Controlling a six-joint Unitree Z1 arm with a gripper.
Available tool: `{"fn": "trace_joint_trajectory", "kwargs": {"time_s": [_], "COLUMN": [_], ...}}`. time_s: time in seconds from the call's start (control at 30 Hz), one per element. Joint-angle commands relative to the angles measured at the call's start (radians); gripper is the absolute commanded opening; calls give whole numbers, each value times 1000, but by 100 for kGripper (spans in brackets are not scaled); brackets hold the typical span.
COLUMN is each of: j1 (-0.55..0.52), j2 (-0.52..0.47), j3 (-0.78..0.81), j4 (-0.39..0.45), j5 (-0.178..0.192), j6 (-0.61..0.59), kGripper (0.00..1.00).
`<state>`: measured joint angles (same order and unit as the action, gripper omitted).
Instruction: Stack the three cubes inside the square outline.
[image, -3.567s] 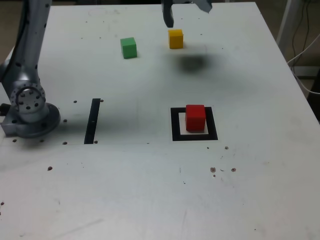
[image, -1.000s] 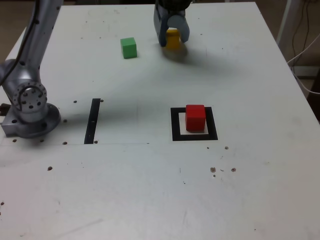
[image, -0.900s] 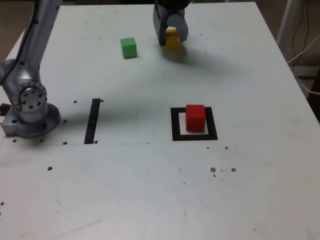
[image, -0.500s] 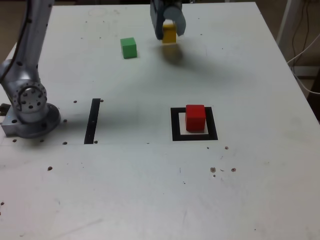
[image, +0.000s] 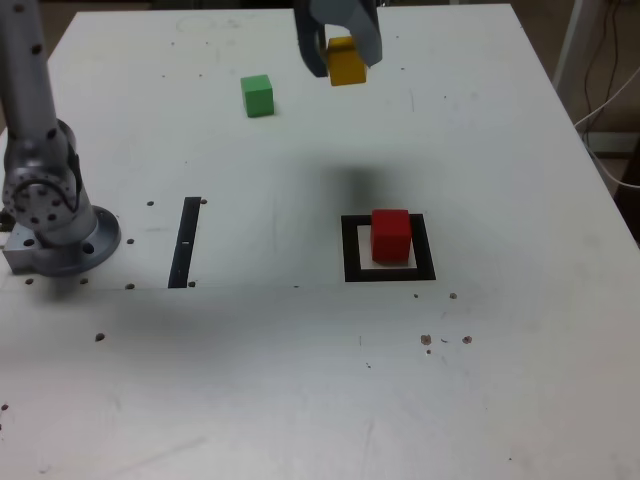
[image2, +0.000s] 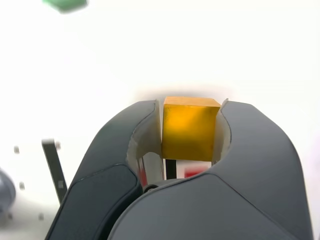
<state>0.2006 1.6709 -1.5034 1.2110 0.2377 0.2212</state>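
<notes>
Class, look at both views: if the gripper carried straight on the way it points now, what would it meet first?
Probably bare table: the gripper, shut on the yellow cube, points down, short of the red cube. Depth is unclear.

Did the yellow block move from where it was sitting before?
Yes. The yellow block was resting on the table to the exterior view's right of the green block; now the gripper holds it lifted off the table, its shadow nearer the red block.
</notes>
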Motion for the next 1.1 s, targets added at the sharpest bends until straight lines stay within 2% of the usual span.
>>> {"fn": "trace_joint_trajectory", "kwargs": {"time_s": [0.0,0.2,0.47,0.67,0.93,1.07], "j1": [-94,-303,-491,-517,-482,-462], "j2": [-30,22,201,269,285,301], "j3": [4,-38,-130,-135,-94,-76], "j4": [30,80,115,101,109,101], "j5": [3,2,13,-7,29,28], "j6": [-73,-228,-413,-471,-477,-465], "kGripper": [29,29,29,29,29,29]}}
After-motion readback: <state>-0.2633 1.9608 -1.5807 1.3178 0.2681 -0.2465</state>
